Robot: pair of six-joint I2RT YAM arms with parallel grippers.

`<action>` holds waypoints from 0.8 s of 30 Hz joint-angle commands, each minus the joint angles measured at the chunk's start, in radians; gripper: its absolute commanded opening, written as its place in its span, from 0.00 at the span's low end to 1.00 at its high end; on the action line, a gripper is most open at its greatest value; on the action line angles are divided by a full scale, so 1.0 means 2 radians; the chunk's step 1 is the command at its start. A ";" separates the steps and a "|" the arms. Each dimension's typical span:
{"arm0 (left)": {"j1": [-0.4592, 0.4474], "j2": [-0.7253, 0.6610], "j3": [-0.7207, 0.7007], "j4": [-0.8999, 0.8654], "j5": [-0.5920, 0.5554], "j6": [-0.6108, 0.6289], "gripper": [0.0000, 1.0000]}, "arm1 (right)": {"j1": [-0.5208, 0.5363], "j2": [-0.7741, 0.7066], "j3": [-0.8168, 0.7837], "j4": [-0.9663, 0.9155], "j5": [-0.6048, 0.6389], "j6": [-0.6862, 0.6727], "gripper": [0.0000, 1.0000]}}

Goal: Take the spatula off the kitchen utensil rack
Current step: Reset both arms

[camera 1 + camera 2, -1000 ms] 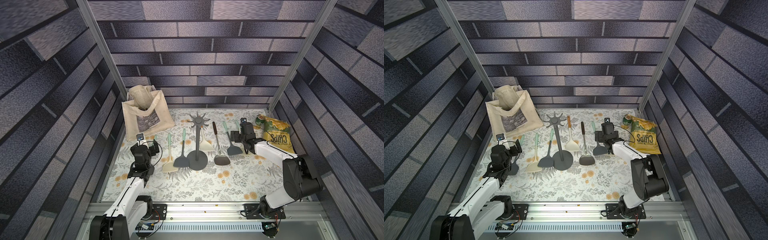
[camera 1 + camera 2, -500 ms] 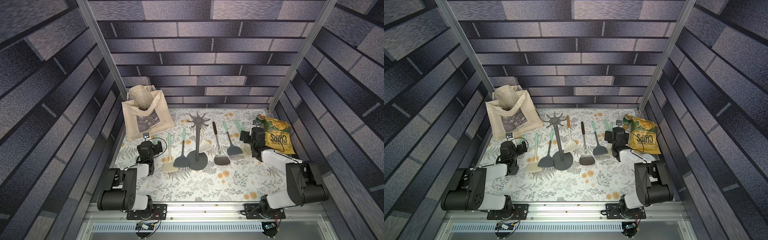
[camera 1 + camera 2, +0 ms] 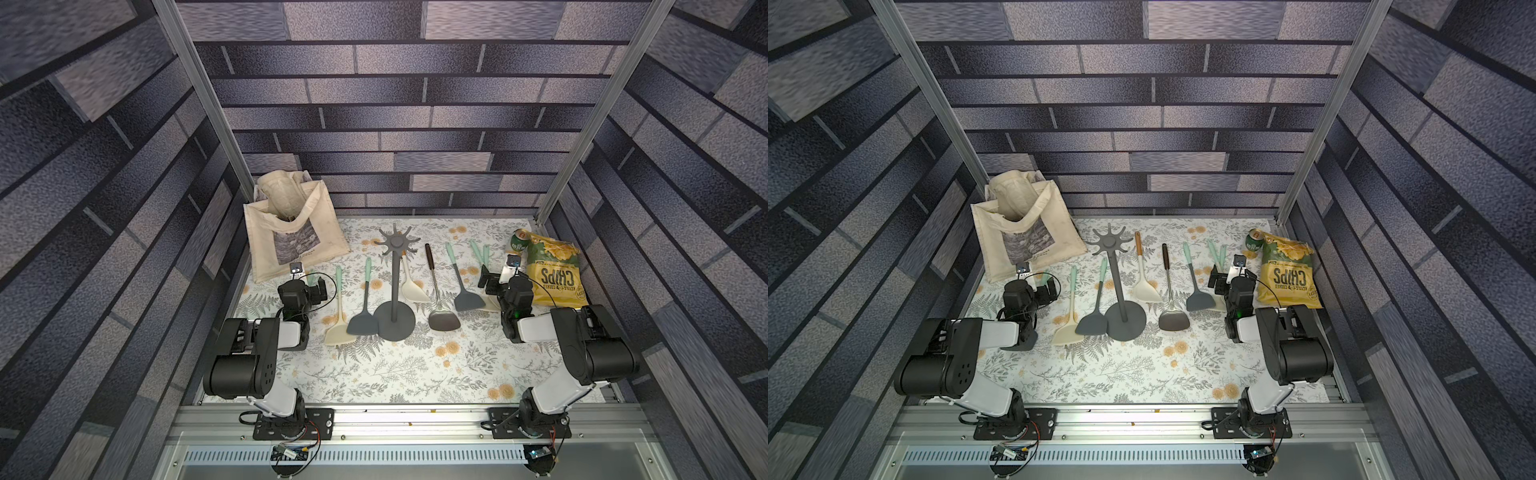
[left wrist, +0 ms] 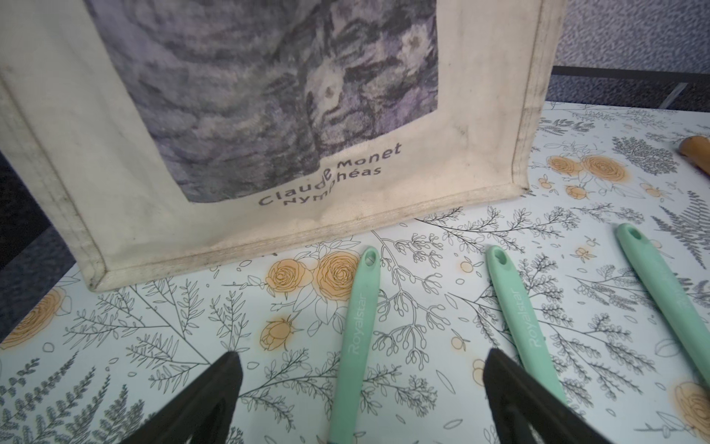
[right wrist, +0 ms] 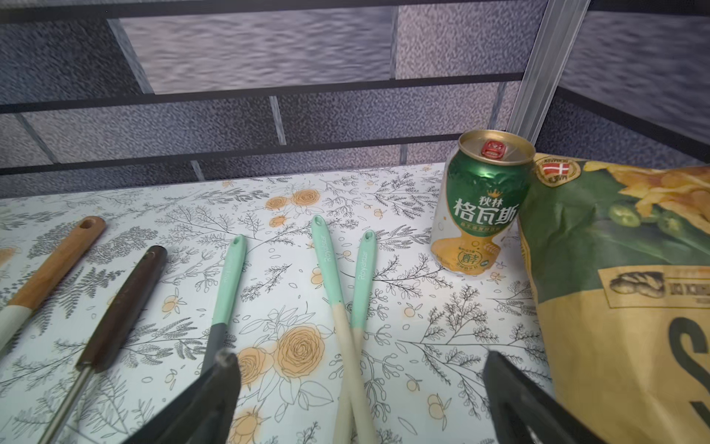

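Floral-print table cover (image 3: 395, 374), brick-pattern walls all round. Matte dark grey kitchen utensil rack (image 3: 395, 326) (round flat base, thin pole, star of hooks on top) stands mid-table. It's between the left gripper (image 4: 361, 357) and right gripper (image 5: 361, 357), well apart from each. Both claws gape fully wide, holding nothing. Smooth cream spatula with a wooden handle (image 3: 1146, 291) lies flat just right of the pole.

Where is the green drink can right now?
In both top views the green can stands upright in the far corner on the robot's right side, just beside the chip bag.
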 commanded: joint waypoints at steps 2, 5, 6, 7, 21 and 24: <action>0.004 0.000 0.007 -0.002 -0.007 0.001 1.00 | -0.004 -0.093 0.002 -0.064 -0.006 -0.004 1.00; 0.008 0.000 0.009 -0.006 -0.001 -0.003 1.00 | -0.004 -0.116 0.022 -0.135 -0.009 -0.006 1.00; 0.008 -0.001 0.009 -0.005 0.000 -0.003 1.00 | -0.004 -0.121 0.031 -0.164 -0.008 -0.011 1.00; 0.008 -0.001 0.008 -0.004 -0.001 -0.003 1.00 | -0.004 -0.128 0.043 -0.209 -0.008 -0.014 1.00; 0.005 -0.002 0.007 -0.002 -0.005 -0.001 1.00 | -0.020 -0.043 -0.008 -0.112 -0.074 -0.045 1.00; 0.005 -0.001 0.007 -0.001 -0.006 -0.001 1.00 | -0.021 -0.034 -0.037 -0.054 -0.087 -0.051 1.00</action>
